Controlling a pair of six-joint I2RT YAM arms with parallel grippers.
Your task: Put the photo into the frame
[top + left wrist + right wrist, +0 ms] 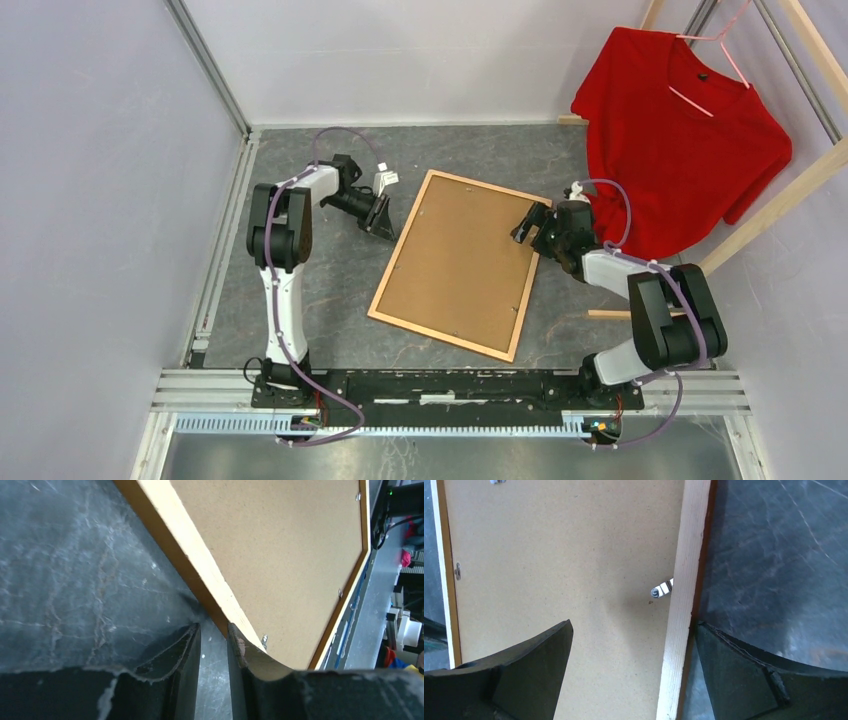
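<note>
The frame [440, 337] of orange-brown wood lies face down in the middle of the table, with a brown backing board [460, 260] filling it. The photo is hidden. My left gripper [381, 215] is low beside the frame's upper left rail [200, 560]. Its jaws [214, 627] stand a narrow gap apart with only table between them, and the right finger is against the rail's outer side. My right gripper [528, 225] is wide open astride the right rail [686, 555]. One of its fingers is over the board [549, 555], the other over the table, and the gripper [633, 624] holds nothing.
A red T-shirt [680, 140] on a pink hanger [715, 50] hangs from a pale wooden rack [780, 205] at the back right, close behind the right arm. Small metal tabs [662, 589] sit along the frame's inner edge. White walls close in the left and back sides.
</note>
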